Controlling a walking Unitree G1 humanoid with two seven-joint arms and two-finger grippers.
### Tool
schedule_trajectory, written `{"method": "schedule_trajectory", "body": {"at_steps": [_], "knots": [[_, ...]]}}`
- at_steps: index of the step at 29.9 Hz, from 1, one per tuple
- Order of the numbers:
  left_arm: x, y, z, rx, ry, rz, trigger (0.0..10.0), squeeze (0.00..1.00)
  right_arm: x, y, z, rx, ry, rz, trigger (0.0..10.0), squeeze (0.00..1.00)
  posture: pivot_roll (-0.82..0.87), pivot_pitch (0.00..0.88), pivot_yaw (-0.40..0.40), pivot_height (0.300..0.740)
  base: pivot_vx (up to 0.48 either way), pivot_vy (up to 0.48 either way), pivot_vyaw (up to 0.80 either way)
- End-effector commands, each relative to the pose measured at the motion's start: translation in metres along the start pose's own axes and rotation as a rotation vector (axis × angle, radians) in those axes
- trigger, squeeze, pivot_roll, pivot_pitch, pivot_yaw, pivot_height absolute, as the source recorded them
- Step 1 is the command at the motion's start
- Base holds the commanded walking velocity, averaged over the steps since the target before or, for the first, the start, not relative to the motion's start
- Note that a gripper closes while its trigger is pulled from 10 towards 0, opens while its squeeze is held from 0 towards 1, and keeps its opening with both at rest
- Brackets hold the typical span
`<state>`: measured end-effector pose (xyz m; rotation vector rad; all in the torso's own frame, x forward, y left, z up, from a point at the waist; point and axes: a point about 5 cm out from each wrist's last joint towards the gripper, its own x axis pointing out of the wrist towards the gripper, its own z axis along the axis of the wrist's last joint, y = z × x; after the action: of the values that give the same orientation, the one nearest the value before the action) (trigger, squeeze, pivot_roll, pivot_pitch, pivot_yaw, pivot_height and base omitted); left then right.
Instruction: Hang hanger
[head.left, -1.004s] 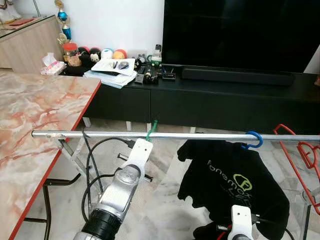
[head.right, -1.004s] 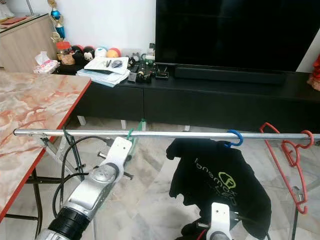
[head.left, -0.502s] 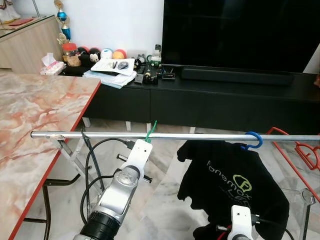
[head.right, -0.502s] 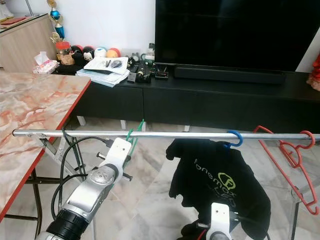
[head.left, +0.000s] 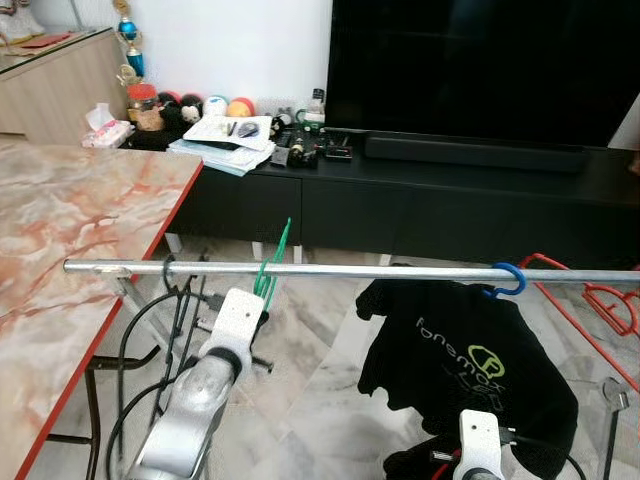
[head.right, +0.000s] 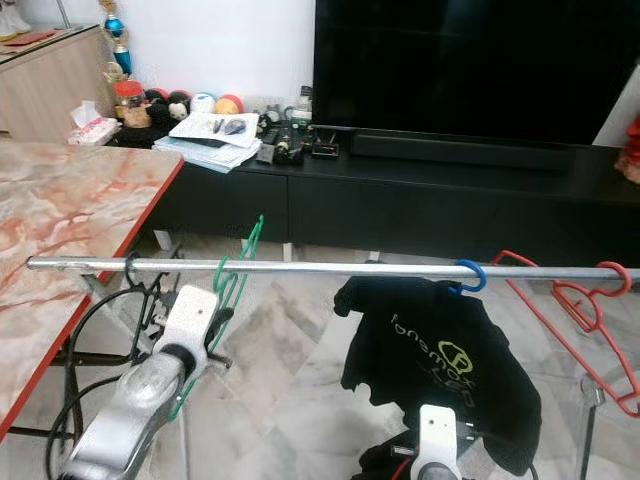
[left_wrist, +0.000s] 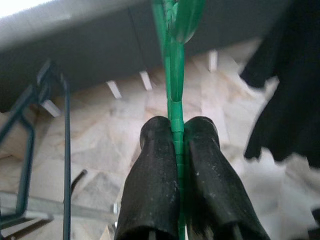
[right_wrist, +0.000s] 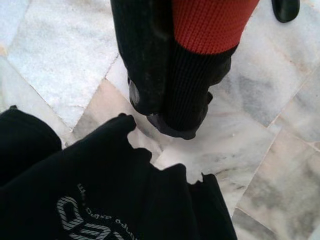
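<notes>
Green hanger (left_wrist: 175, 100) stands upright, pinched in left hand (left_wrist: 177, 150) at rail (head.left: 400, 271).

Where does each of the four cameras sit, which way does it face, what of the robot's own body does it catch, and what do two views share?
Left eye view: on the head, looking forward and down at the metal rail and black TV cabinet; both silver arms show.
Right eye view: beside it, same scene.
Left wrist view: along the left gripper, fingers clamped on the green hanger.
Right wrist view: along the right gripper, down at marble floor and black T-shirt.
Shared: the T-shirt hangs in both eye views and the right wrist view.
</notes>
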<state>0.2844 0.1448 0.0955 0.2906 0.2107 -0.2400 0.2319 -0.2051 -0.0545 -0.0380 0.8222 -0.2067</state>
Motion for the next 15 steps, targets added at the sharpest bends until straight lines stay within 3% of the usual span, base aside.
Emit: {"method": "schedule_trajectory", "body": {"at_steps": [1, 3, 4, 5, 10, 11, 15], "knots": [[-0.01, -0.005, -0.002, 0.055, -0.033, -0.101, 0.0, 0.0, 0.001, -0.001, 0.005, -0.001, -0.016, 0.002, 10.0, 0.0, 0.16, 0.0, -0.039, 0.74, 0.0, 0.0, 0.0], [-0.02, -0.007, -0.008, 0.073, -0.029, -0.174, 1.5, 0.0, 0.001, -0.001, 0.004, -0.003, -0.014, 0.002, 10.0, 0.0, 0.17, 0.0, -0.039, 0.74, 0.0, 0.0, 0.0], [-0.02, -0.007, -0.008, 0.073, -0.029, -0.174, 1.5, 0.0, 0.001, -0.001, 0.004, -0.003, -0.014, 0.002, 10.0, 0.0, 0.17, 0.0, -0.039, 0.74, 0.0, 0.0, 0.0], [-0.029, -0.005, -0.019, 0.1, 0.012, -0.211, 3.1, 0.0, 0.001, -0.001, 0.004, -0.005, -0.012, 0.003, 10.0, 0.0, 0.17, 0.0, -0.037, 0.74, 0.0, 0.0, 0.0], [-0.035, -0.003, -0.027, 0.119, 0.042, -0.233, 3.1, 0.0, 0.0, -0.001, 0.003, -0.006, -0.011, 0.003, 10.0, 0.0, 0.17, 0.0, -0.036, 0.74, 0.0, 0.0, 0.0], [-0.04, 0.003, -0.037, 0.069, 0.072, -0.222, 10.0, 0.0, 0.0, -0.001, 0.003, -0.008, -0.009, 0.004, 10.0, 0.0, 0.17, 0.0, -0.031, 0.74, 0.0, 0.0, 0.0], [-0.051, 0.017, -0.071, -0.03, 0.173, -0.198, 10.0, 0.0, 0.0, -0.001, 0.001, -0.008, -0.005, 0.005, 10.0, 0.0, 0.16, 0.0, -0.024, 0.74, 0.0, 0.0, 0.0]]}}
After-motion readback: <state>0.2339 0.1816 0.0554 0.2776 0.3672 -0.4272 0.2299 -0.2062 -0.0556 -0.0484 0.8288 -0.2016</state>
